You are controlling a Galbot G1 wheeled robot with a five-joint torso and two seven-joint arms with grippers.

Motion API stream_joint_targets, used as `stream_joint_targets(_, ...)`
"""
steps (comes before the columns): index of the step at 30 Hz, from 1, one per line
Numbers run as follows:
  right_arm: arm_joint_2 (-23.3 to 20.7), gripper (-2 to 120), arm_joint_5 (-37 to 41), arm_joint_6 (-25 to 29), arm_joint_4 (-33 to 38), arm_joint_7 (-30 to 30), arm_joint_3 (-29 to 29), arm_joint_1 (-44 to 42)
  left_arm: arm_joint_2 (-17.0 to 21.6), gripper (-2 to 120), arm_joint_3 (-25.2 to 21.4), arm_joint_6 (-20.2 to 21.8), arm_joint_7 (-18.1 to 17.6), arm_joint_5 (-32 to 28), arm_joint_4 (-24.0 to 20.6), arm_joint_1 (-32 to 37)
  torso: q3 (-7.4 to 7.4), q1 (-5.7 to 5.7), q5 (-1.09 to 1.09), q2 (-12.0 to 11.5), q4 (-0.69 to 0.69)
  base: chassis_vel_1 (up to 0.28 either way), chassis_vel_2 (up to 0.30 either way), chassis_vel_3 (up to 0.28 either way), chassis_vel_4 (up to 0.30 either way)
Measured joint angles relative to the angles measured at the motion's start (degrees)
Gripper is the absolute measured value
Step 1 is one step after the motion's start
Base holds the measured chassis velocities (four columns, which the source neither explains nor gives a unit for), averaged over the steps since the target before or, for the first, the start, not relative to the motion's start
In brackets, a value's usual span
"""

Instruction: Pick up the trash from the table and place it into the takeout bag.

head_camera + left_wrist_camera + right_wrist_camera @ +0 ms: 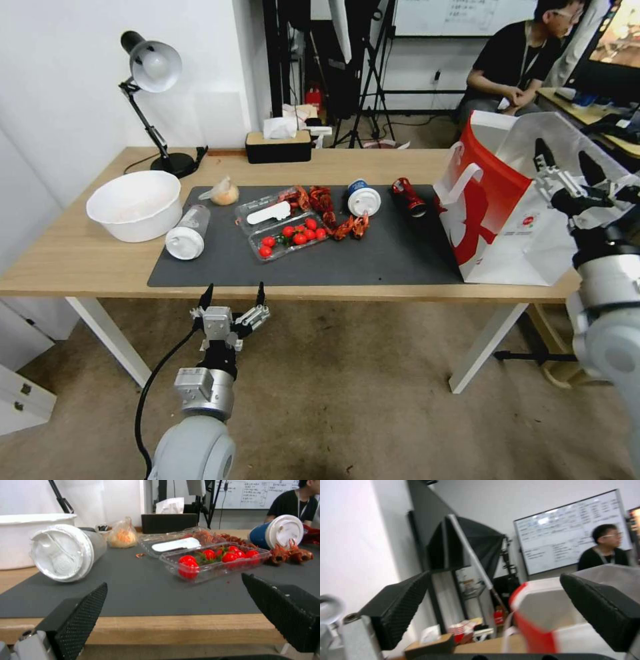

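Nearest, the left hand hangs released just off the desk's near edge. Beyond, the capped bottle lies sideways on the mat: light, slippery, best gripped mid-body. Right hand spread above the takeout bag.

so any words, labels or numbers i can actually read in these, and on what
None can be read.
takeout bag: small red logo, too small to read.
whiteboard: rows of writing, too blurred to read.
crushed red can: no legible print.
blue-white lidded cup: no readable label.
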Motion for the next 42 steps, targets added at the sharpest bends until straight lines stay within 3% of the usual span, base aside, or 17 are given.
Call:
stream_joint_targets(4, 1.37, 100, -3.82, 0.10, 2.00, -2.07, -1.01, -3.48, -0.20, 100, 0.00, -0.22, 0.06, -0.08, -0.03, 0.26, 0.00, 0.00, 0.00, 0.00, 0.00, 0.000, 0.000, 0.000, 0.000)
stream_joint_targets(7, 3.75, 100, -13.46, 2.88, 1.96, -5.00, -2.86, -10.06, -0.41, 100, -0.16, -0.70, 0.42, -0.09, -0.14, 0.54, 0.00, 0.00, 0.02, 0.00, -0.01, 0.000, 0.000, 0.000, 0.000)
stream_joint_targets(8, 3.75, 100, -13.46, 2.88, 1.96, -5.00, -2.86, -10.06, -0.41, 100, -0.16, -0.70, 0.42, -0.09, -0.14, 0.54, 0.00, 0.00, 0.02, 0.00, -0.01, 0.000, 0.000, 0.000, 0.000)
stream_joint_targets(11, 7.14, 100, -21.92, 8.24, 0.05, -7.03, -4.98, -16.02, -0.40, 100, -0.67, -1.41, 1.50, -0.08, -0.39, 0.94, 0.00, -0.01, 0.02, 0.00, -0.02, 0.000, 0.000, 0.000, 0.000)
stream_joint_targets(19, 12.59, 100, -29.92, 17.36, -5.34, -7.37, -9.04, -22.27, -0.69, 100, -0.97, -1.97, 2.02, -0.35, 0.07, 1.64, 0.00, -0.01, 0.01, 0.00, 0.00, 0.000, 0.000, 0.000, 0.000)
stream_joint_targets(26, 15.35, 100, -31.79, 21.77, -11.01, -6.93, -12.22, -23.50, -1.11, 100, -0.97, -2.32, 2.31, -0.33, 0.95, 2.06, 0.00, -0.01, 0.03, 0.00, -0.01, 0.000, 0.000, 0.000, 0.000)
stream_joint_targets(42, 14.98, 100, -28.82, 19.83, -13.13, -6.49, -16.26, -20.69, -0.79, 100, -1.39, -3.01, 2.36, -0.45, 1.42, 2.80, 0.01, 0.00, 0.03, 0.00, -0.01, 0.000, 0.000, 0.000, 0.000)
